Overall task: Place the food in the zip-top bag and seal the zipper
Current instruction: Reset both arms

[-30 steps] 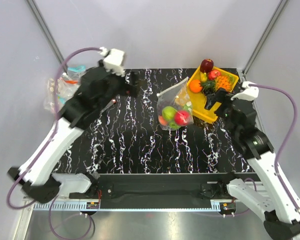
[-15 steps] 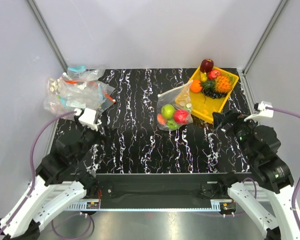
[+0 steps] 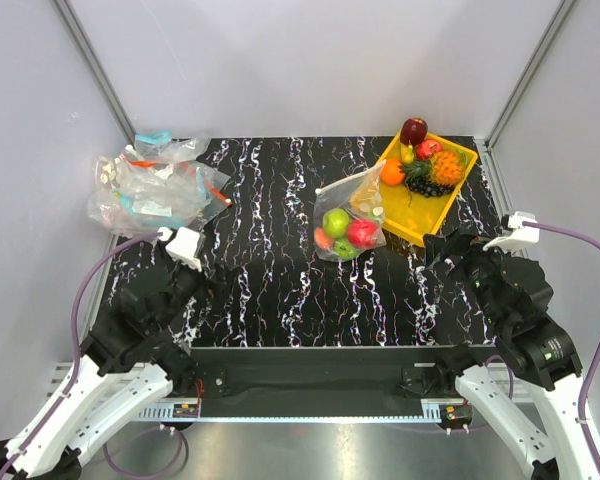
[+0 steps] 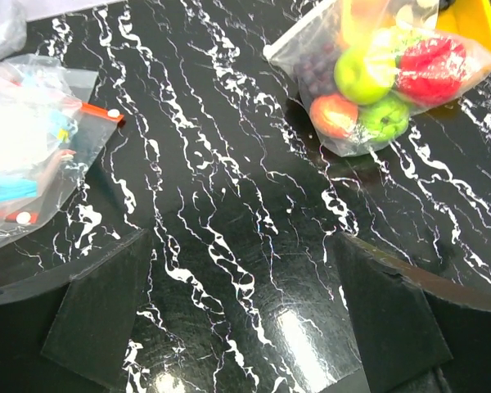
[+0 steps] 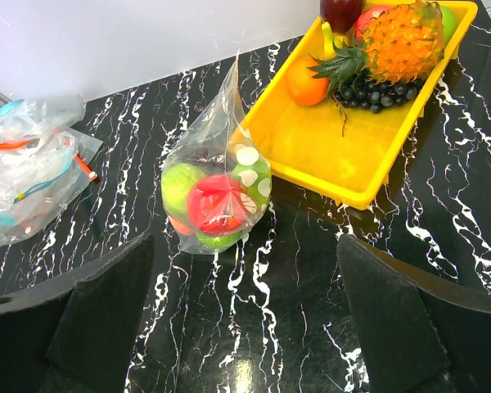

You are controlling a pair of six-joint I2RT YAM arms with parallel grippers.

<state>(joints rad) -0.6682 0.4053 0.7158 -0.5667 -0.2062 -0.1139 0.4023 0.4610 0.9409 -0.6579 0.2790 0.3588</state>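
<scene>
From above, the zip-top bag (image 3: 352, 200) lies right of the middle of the black marbled table (image 3: 280, 260), hard against the near-left wall of the yellow tray (image 3: 425, 228). The left arm (image 3: 130, 320) and the right arm (image 3: 510, 295) are both folded low at the near edge, well apart from it. Only this view takes in the whole layout, with a heap of other clear bags (image 3: 155, 190) at the far left corner. The left wrist camera looks across the tabletop. The left gripper (image 4: 241, 246) is spread wide with nothing between its fingers, and the pouch shows plainly at top right. In it a green apple (image 4: 360, 74) sits beside a red round fruit (image 4: 430, 70), with a pink peach (image 4: 333, 115) and a small green one (image 4: 382, 119) below them. The right wrist camera sees the pouch from the other side. Its upper film stands in a peak, and a green piece with pale spots (image 5: 250, 178) shows that the other views barely catch. A pineapple (image 5: 401, 41) and an orange (image 5: 305, 82) sit in the tray. The right gripper (image 5: 244, 246) gapes just as wide, also empty. The zipper (image 3: 345, 180) is a pale strip along the far-left edge; I cannot tell whether it is pressed closed.
</scene>
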